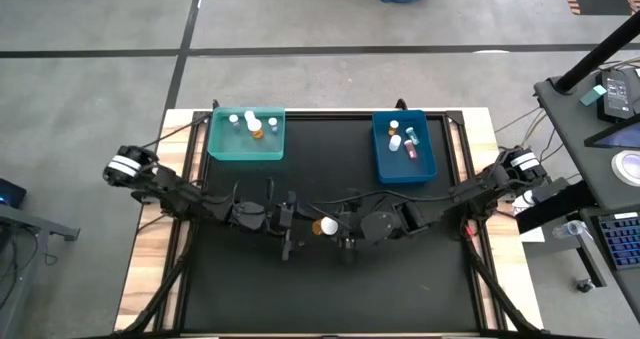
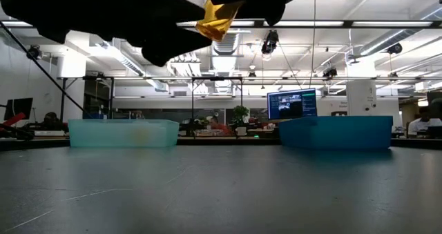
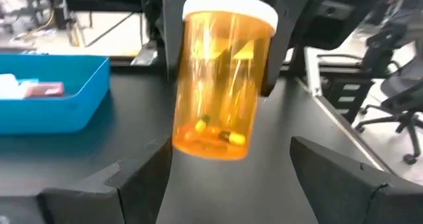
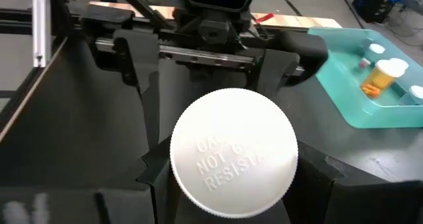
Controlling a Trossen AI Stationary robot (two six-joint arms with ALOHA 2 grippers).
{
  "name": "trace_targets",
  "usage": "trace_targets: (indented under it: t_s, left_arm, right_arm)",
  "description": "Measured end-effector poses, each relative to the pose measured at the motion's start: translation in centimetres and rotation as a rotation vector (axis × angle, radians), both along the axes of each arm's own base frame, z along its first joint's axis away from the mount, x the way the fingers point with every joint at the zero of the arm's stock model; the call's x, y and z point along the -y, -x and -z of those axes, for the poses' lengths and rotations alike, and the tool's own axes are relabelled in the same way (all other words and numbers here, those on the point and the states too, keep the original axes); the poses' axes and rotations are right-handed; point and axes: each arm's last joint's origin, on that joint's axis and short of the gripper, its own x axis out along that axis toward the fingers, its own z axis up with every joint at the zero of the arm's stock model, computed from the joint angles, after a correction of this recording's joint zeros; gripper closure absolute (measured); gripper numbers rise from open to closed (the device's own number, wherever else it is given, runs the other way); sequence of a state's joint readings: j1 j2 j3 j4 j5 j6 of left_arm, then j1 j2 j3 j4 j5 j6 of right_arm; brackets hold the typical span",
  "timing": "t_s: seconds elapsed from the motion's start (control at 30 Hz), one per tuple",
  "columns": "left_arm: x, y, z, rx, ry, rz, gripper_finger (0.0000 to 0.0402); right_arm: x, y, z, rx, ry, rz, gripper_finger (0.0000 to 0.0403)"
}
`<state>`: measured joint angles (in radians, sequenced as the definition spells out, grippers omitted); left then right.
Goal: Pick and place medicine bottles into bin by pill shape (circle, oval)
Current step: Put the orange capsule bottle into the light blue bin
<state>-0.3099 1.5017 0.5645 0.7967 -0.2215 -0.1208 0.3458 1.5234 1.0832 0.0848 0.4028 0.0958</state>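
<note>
An amber medicine bottle (image 1: 325,225) with a white cap hangs above the middle of the table, with small yellow oval pills (image 3: 221,135) lying in its bottom. My right gripper (image 1: 337,227) is shut on it, and the cap (image 4: 232,159) faces the right wrist. My left gripper (image 1: 292,225) stands open just to the bottle's left. Its fingers (image 3: 132,178) are spread wide below the bottle's bottom and do not touch it. More bottles lie in the teal bin (image 1: 218,144) and the blue bin (image 1: 385,164). My right gripper pinches the bottle's amber body just under the cap (image 3: 261,55) between its two fingers (image 3: 285,45), one on each opposite side. The fingers come roughly level from the table's right. The bottle is lifted clear and tilted, with its cap toward my right arm and its bottom toward my left gripper.
The teal bin stands at the table's far left and holds white bottles and an amber one (image 4: 383,78). The blue bin (image 3: 79,112) at the far right holds white bottles and a pinkish one (image 3: 43,88). Bare black tabletop (image 1: 330,289) lies near the front edge.
</note>
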Motion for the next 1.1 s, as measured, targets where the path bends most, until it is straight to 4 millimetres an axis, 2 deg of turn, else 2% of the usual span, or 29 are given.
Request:
trace_targets:
  t_s: [0.27, 0.8, 0.9, 1.1]
  left_arm:
    - [0.4, -1.1, 0.0, 0.042, -0.004, 0.016, 0.0112]
    - [0.2, -1.3, 0.0, 0.054, -0.006, -0.001, 0.0114]
    - [0.1, -1.3, 0.0, 0.054, -0.007, -0.007, 0.013]
    - [0.1, -1.3, 0.0, 0.055, -0.009, -0.03, 0.0191]
  right_arm:
    - [-0.1, 0.0, 0.0, -0.003, -0.025, -0.031, 0.0207]
    - [0.3, -0.3, -0.2, 0.013, -0.021, -0.021, 0.0207]
    - [0.3, -0.3, -0.3, 0.022, -0.024, -0.021, 0.0207]
    - [0.3, -0.3, -0.3, 0.022, -0.025, -0.021, 0.0207]
